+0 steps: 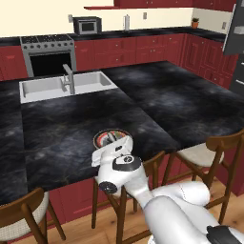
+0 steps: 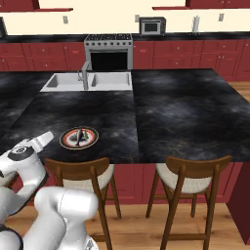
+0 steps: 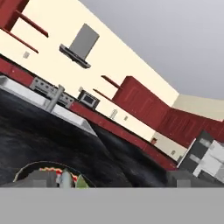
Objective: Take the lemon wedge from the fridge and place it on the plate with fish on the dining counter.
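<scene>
Plate with fish (image 2: 79, 137) sat near the front edge of the dining counter (image 2: 185, 117), within the arm's reach from the stool side. A grey fish lay at its centre; a small green-yellow bit beside it was probably the lemon wedge, too small to confirm. Gripper (image 3: 109, 180) stood wide apart, holding nothing, low beside the plate, which suggested a finished release. Fridge (image 3: 205, 155) stood well apart, across the kitchen.
</scene>
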